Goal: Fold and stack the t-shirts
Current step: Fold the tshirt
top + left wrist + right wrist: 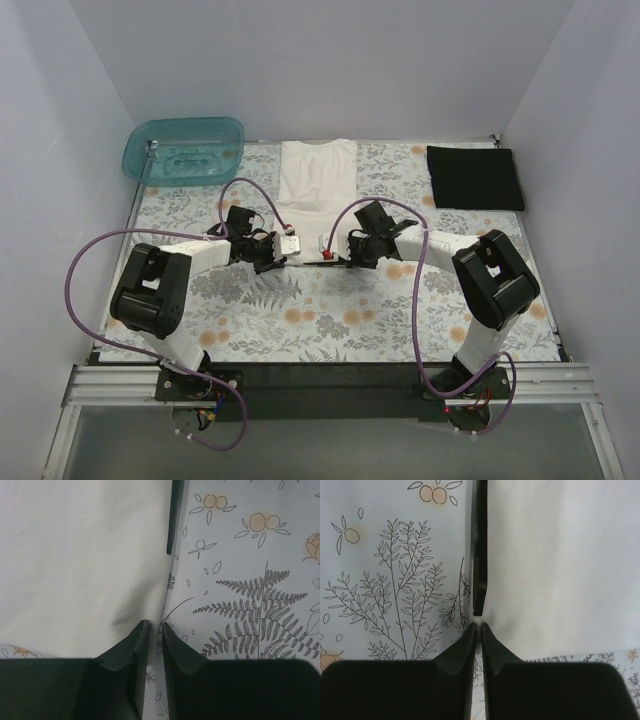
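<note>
While both arms reach in toward the middle of the tabletop, the cream-white t-shirt (pixel 318 180) lies flat at the middle of the far edge, with its lower end pointing toward the near edge. The left gripper (pixel 284 246) sits at the shirt's near left corner. The right gripper (pixel 335 246) sits at its near right corner, so the 2 face each other across the lower end.

Seen from the left wrist, the left fingers (pixel 132 647) are almost pressed together with only a thin slit between them. The lower edge of the white fabric runs down into that slit, and the cloth puckers just beside the tips, so this gripper is pinching the shirt's edge. Seen from the right wrist, the right fingers (pixel 465 647) meet tip to tip right on the shirt's lower edge, nipping the fabric there.

The black t-shirt (pixel 475 178) lies as a neat folded rectangle at the far right corner, well apart from the white one. A teal tub (pixel 185 150) stands at the far left corner. A floral cloth (pixel 330 320) covers the tabletop under everything.
</note>
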Available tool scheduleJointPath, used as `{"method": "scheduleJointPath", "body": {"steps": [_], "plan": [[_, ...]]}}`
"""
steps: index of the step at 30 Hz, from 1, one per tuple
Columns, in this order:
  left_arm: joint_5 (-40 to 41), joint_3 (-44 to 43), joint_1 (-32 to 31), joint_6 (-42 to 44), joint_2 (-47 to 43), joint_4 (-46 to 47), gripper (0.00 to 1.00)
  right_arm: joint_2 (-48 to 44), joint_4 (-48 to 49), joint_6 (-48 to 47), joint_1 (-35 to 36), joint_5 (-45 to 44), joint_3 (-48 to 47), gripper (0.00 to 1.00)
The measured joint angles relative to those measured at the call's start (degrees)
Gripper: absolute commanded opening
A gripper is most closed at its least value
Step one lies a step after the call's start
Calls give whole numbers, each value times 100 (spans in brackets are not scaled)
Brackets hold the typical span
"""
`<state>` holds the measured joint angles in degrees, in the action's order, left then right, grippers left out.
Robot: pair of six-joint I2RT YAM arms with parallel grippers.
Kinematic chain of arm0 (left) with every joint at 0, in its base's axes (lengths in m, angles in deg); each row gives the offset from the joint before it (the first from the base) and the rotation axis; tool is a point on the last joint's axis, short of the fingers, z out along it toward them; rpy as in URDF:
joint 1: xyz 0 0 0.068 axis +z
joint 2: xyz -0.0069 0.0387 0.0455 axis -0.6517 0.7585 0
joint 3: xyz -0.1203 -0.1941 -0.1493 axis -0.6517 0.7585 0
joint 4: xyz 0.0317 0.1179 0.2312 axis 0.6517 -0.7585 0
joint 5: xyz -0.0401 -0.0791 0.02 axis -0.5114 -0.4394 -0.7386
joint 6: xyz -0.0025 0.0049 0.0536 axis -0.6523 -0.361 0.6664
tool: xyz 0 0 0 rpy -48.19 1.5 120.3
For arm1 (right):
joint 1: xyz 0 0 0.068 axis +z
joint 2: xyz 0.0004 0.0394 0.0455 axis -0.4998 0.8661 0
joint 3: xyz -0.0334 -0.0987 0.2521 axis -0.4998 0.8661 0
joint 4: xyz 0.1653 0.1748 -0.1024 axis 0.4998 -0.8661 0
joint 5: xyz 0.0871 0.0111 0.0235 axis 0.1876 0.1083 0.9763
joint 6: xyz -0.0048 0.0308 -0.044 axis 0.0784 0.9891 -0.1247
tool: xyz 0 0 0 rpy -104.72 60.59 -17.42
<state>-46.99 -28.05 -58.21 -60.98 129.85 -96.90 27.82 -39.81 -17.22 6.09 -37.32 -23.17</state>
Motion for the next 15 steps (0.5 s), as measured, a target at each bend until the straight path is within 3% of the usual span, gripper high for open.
{"method": "scheduleJointPath", "body": {"steps": [1,3,15], "plan": [[24,-26,0,17,20,-2,12,0,20,-2,0,-17,0,1],[68,-85,-7,55,59,-7,0,0,31,2,0,-42,0,1],[125,-459,9,-15,63,-494,0,-46,-98,9,-9,-42,-24,1]]}}
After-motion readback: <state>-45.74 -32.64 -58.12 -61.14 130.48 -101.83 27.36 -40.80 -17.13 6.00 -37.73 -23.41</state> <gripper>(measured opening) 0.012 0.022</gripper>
